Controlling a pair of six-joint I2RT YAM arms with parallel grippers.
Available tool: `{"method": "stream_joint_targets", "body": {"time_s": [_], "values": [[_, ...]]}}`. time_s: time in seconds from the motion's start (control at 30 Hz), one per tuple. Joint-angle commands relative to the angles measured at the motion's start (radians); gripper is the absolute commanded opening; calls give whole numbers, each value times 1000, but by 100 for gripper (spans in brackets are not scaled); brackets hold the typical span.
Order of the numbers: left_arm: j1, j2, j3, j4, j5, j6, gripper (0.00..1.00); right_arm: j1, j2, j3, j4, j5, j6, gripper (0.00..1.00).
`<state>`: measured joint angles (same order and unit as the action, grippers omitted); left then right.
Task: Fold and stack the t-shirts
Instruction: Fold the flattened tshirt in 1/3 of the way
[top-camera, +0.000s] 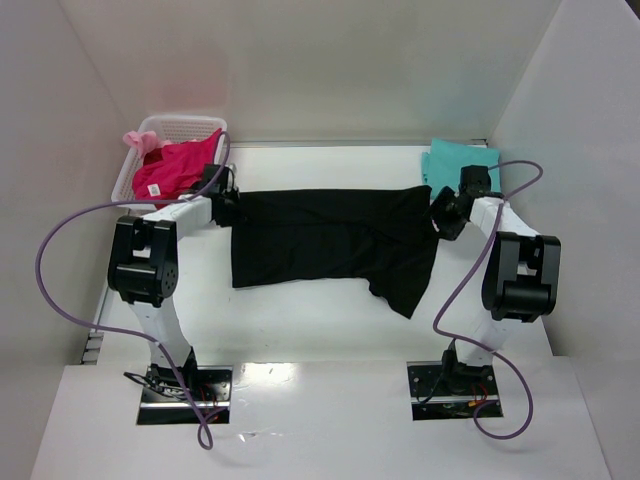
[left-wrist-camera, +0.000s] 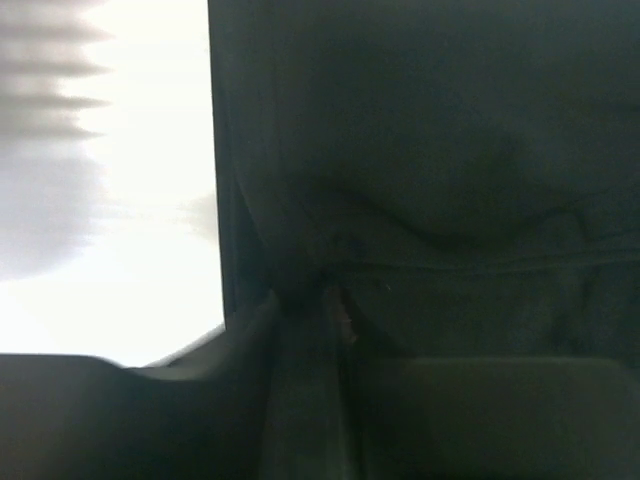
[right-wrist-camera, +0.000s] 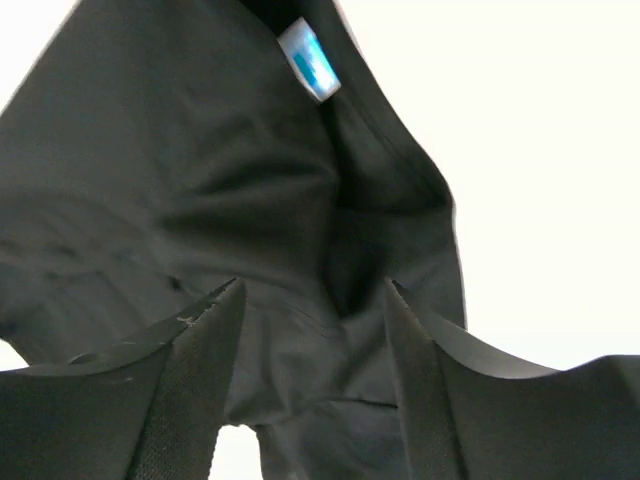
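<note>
The black t-shirt (top-camera: 330, 240) lies stretched flat across the middle of the table, one corner hanging toward the front right. My left gripper (top-camera: 232, 207) is at its left edge. In the left wrist view its jaws (left-wrist-camera: 340, 320) stand almost together, with a fold of the dark cloth (left-wrist-camera: 450, 150) pinched in the narrow slit. My right gripper (top-camera: 438, 215) is at the shirt's right edge. There its fingers (right-wrist-camera: 190, 380) stand apart, and the cloth (right-wrist-camera: 180, 180) lies loose between them. A teal t-shirt (top-camera: 455, 160) lies at the back right. A magenta t-shirt (top-camera: 175, 168) sits in the basket.
A white lattice basket (top-camera: 170, 125) stands at the back left corner, just behind my left arm. White walls close in the table on the left, back and right. A blue-white tag (right-wrist-camera: 310, 58) shows inside the black shirt's collar.
</note>
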<state>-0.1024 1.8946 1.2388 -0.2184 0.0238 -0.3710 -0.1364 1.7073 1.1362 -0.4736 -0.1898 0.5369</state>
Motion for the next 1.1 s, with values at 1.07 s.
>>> {"method": "stream_joint_targets", "body": {"time_s": [1.07], "values": [[1, 207, 317, 140, 120, 23, 74, -6, 420, 442, 201, -59, -109, 56]]}}
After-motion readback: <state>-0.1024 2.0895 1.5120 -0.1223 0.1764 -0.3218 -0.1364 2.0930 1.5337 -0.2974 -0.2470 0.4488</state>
